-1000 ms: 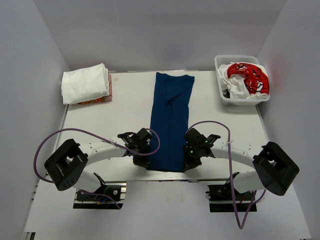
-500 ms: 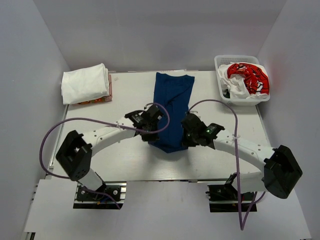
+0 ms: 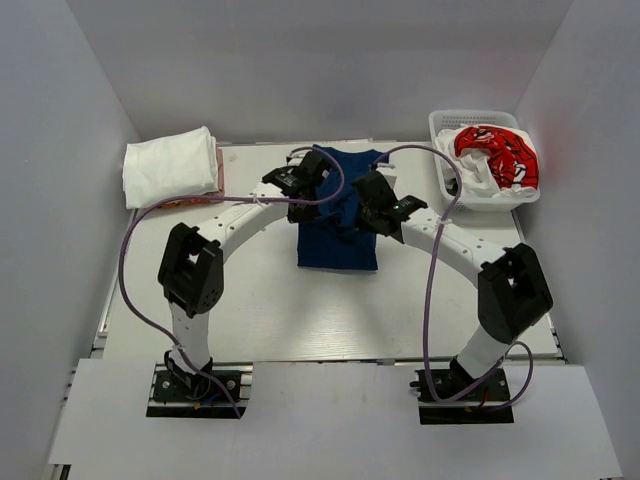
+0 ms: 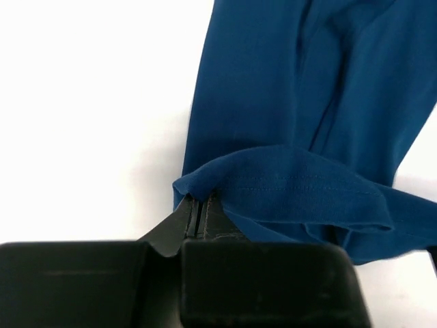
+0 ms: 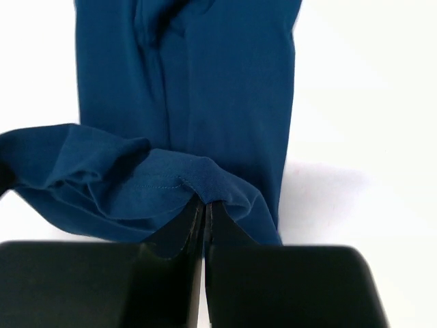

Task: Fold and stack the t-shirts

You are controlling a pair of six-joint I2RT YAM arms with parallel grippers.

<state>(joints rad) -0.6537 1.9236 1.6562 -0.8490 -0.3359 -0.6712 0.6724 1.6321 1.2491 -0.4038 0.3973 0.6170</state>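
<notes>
The navy blue t-shirt lies in a narrow strip at the table's middle back, its near half being doubled over the far half. My left gripper is shut on the hem's left corner. My right gripper is shut on the hem's right corner. Both hold the hem above about the middle of the shirt. A folded white t-shirt lies at the back left. A red t-shirt with white lettering and white cloth sit in the basket.
The white lattice basket stands at the back right. Something orange and patterned lies under the folded white shirt. Purple cables loop over both arms. Grey walls enclose the table on three sides.
Both grippers have carried the navy shirt's near hem from the table's front edge toward the back, doubling the shirt over itself. Both arms are now stretched far out.
</notes>
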